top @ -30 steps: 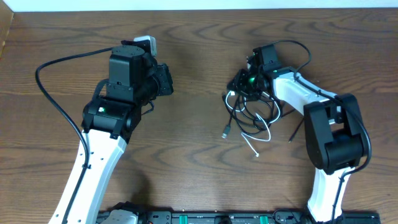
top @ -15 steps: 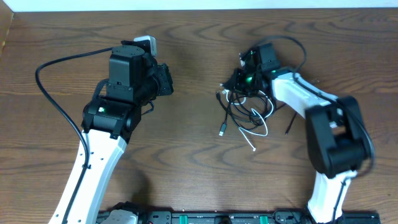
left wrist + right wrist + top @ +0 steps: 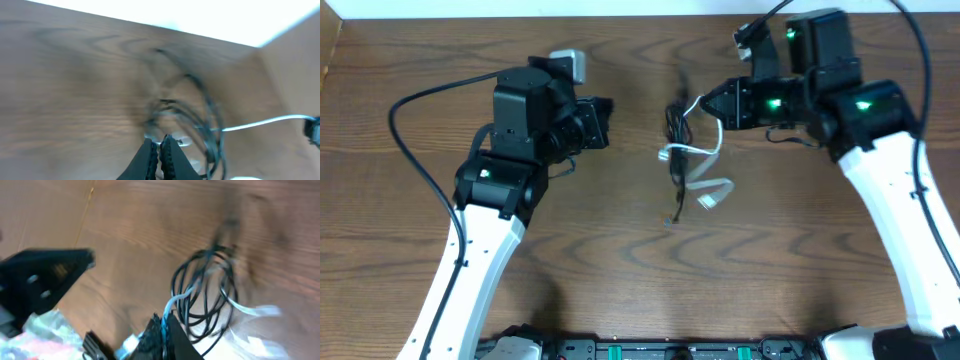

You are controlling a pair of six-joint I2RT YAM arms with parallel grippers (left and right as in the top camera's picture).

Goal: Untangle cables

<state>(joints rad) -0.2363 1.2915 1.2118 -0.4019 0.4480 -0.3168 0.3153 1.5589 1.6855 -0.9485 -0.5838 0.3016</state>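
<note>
**Overhead view.** The brown wood-grain tabletop [image 3: 620, 250] fills the frame. The left arm's fingers [image 3: 606, 112] sit upper left of centre, pressed together with nothing between them, and stand apart from the cords. The right arm's fingers [image 3: 718, 103] sit upper right of centre, closed. The tangle of thin black and white cables [image 3: 682, 150] trails from them down the middle of the frame. A white cord arcs away from the fingertips, with black loops beside it. The bundle is blurred, so I cannot tell whether its lower ends touch the tabletop.

**Left wrist view.** The left fingers [image 3: 149, 157] show at bottom centre, tips shut together and empty. The cables [image 3: 205, 115] lie beyond them, right of centre and heavily blurred. One white strand runs toward the right edge.

**Right wrist view.** The right fingers [image 3: 172, 341] show at bottom centre, pinched shut on the cables [image 3: 200, 290]. A pale strand leaves the tips, and black loops hang at centre right over the wood.
</note>
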